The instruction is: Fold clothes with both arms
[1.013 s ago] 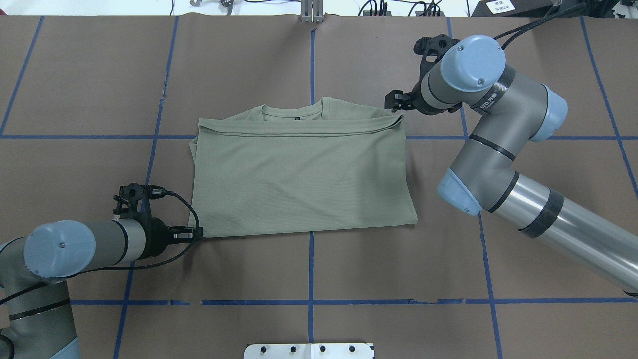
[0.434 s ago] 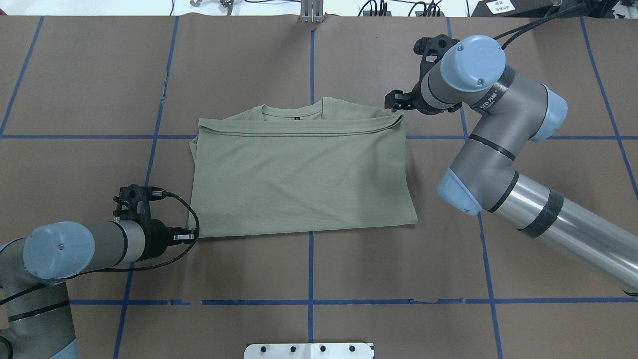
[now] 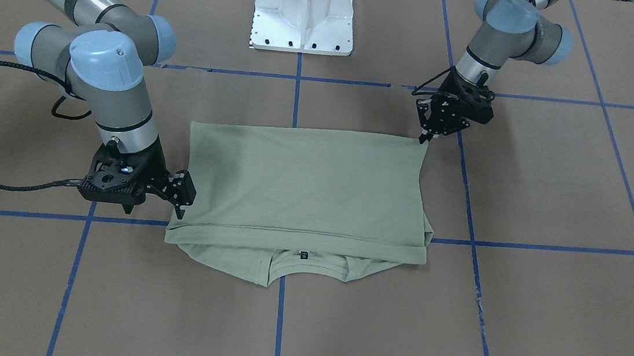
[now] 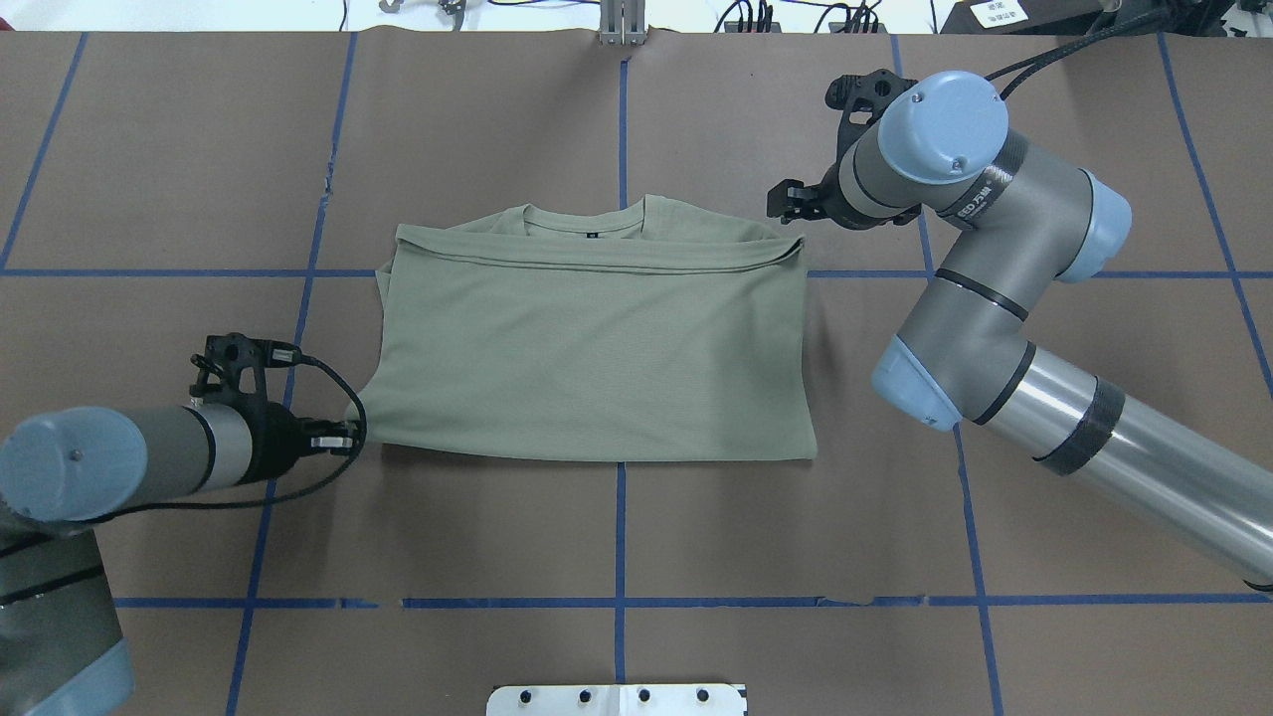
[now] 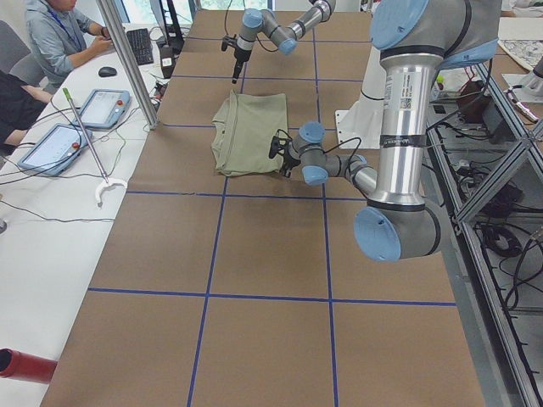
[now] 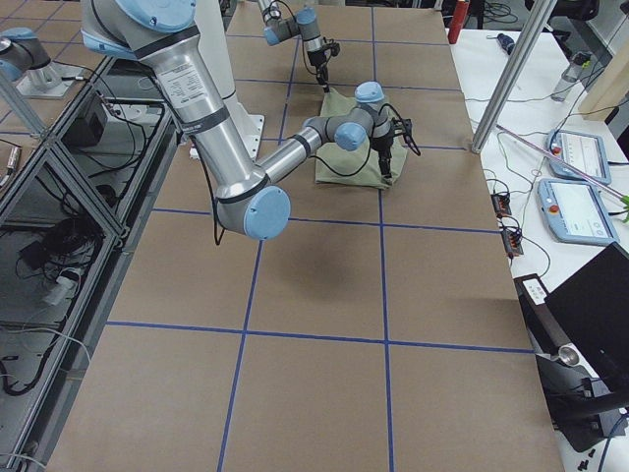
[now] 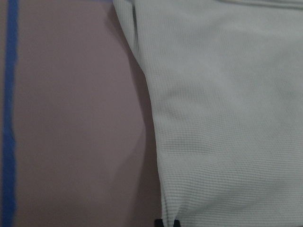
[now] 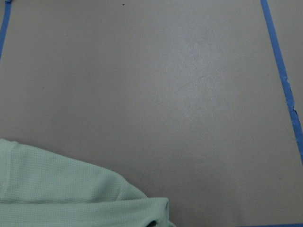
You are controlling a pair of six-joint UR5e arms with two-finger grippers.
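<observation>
While the left gripper (image 4: 348, 439) sits low at the middle left of the overhead view, its jaws are pinched narrowly on the lower left corner of the sage-green knit shirt (image 4: 597, 348). The left wrist view shows two dark fingertips (image 7: 159, 222) close together at the cloth's edge, at the bottom of the frame. The shirt lies folded into a rough rectangle at the centre of the brown table (image 4: 617, 537). A hemmed edge is doubled across its upper part, and the round neckline with its small dark neck label (image 4: 591, 236) peeks out above.

The right gripper (image 4: 786, 206) is at the upper right of the overhead view, at the shirt's upper right corner. In the front-facing view its fingers stand wide apart near that corner. The right wrist view shows the cloth running to the bottom edge of the frame, but this gripper is open and not holding the fabric.

Blue tape lines (image 4: 619, 129) cross the table in a grid. The white pedestal base (image 3: 303, 14) stands at the top centre of the front-facing view. A seated person (image 5: 55, 38) shows at the upper left of the exterior left view.
</observation>
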